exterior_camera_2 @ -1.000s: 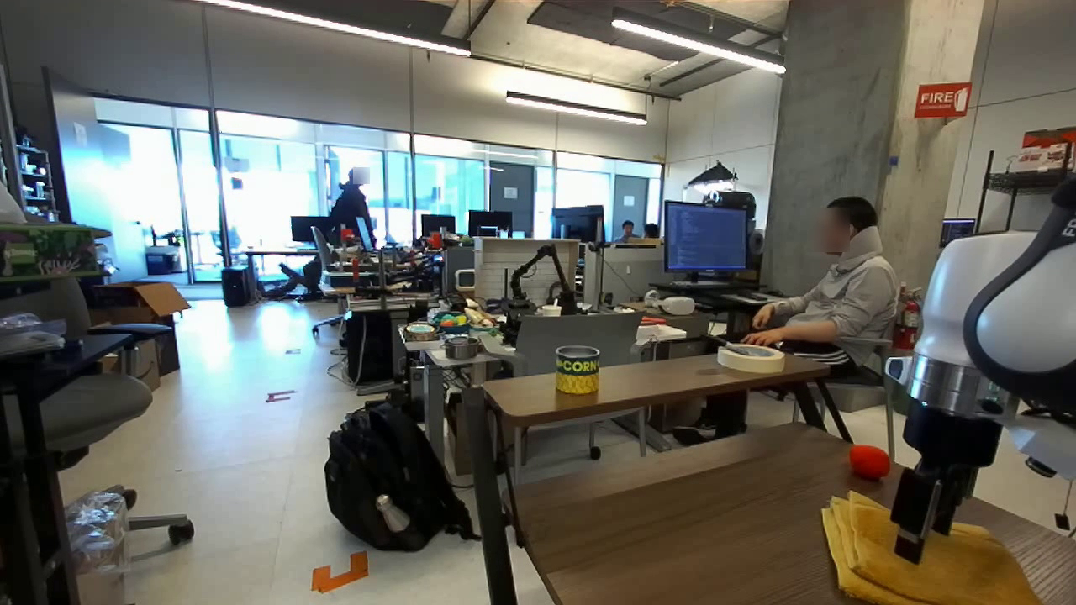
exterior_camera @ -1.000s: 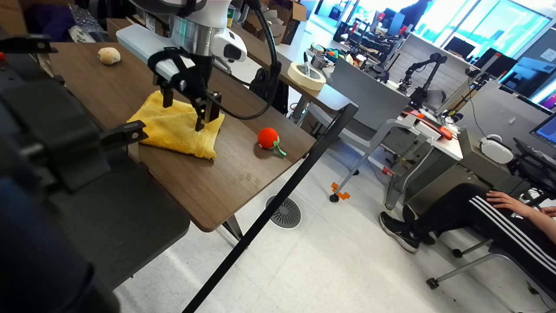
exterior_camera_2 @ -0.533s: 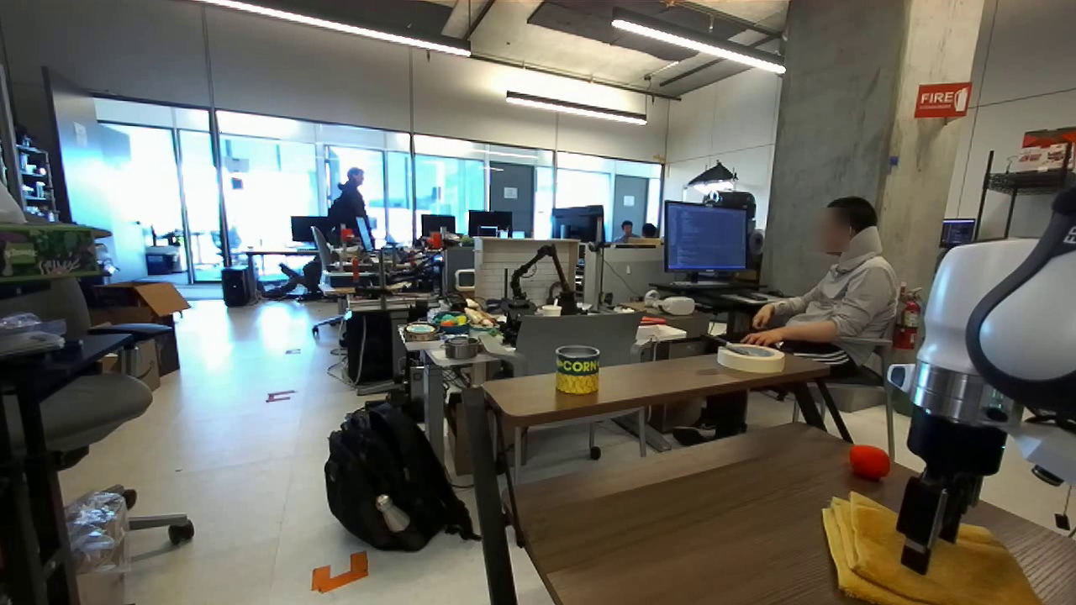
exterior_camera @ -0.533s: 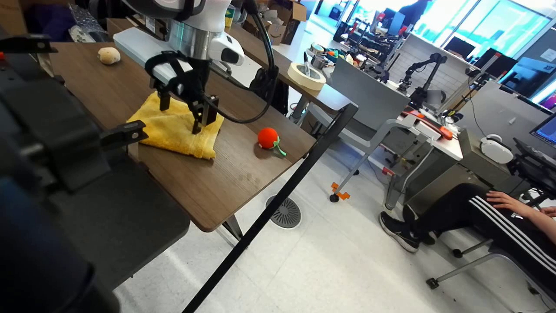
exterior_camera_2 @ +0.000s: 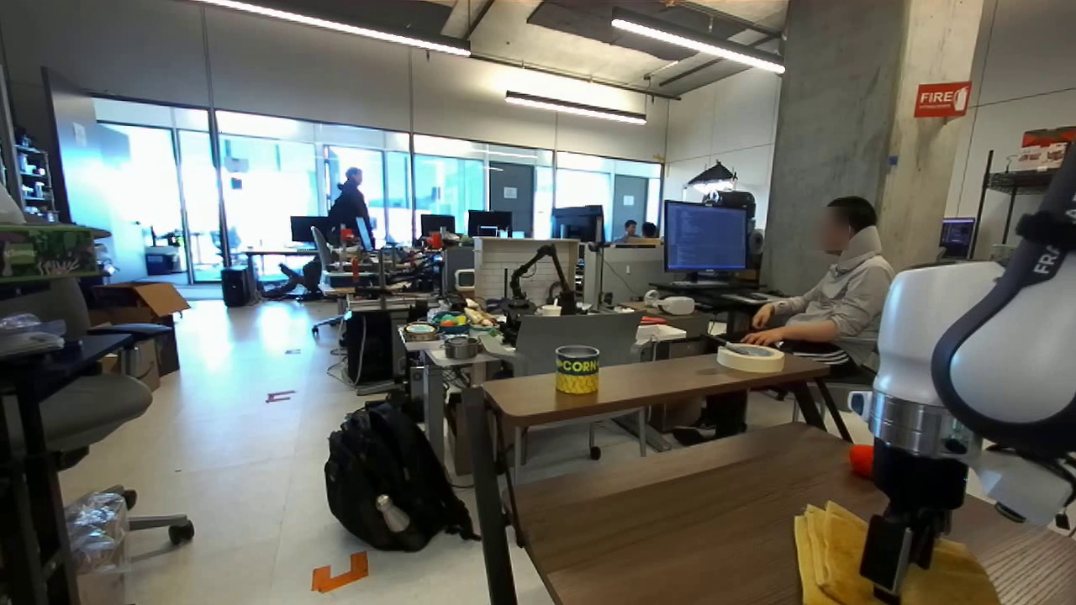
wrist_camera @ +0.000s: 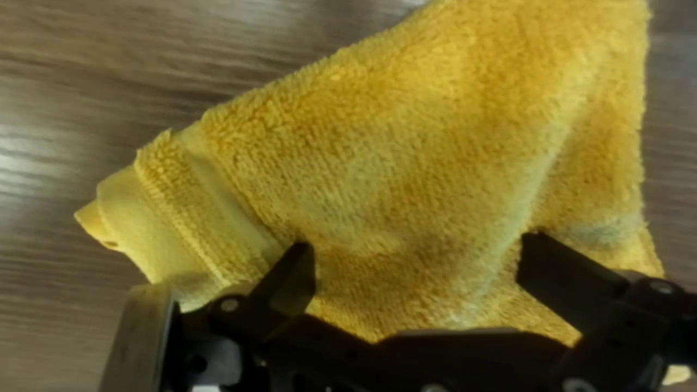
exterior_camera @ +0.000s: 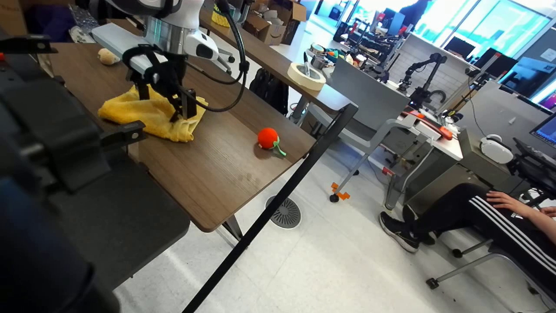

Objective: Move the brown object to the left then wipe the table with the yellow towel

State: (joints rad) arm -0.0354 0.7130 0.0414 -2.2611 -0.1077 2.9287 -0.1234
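Claw [wrist_camera: 416, 245] spread wide and pinching nothing, seemingly pressed onto the yellow towel [exterior_camera: 152, 115]; the brown lump [exterior_camera: 107, 56] sits far left on the table [exterior_camera: 226, 174]. Good wiping likely needs even pressure, stopping short of the lump

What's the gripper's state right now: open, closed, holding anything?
Gripper: open, jaws wide apart, apparently pressed down on the yellow towel but not clamped shut on it.

White arm [exterior_camera_2: 912, 332], silver collar [exterior_camera_2: 915, 427], black cable [exterior_camera: 244, 66], dark band [exterior_camera_2: 1047, 260] lettered "FRA"; black end effector [wrist_camera: 416, 244] with screws [wrist_camera: 229, 305].
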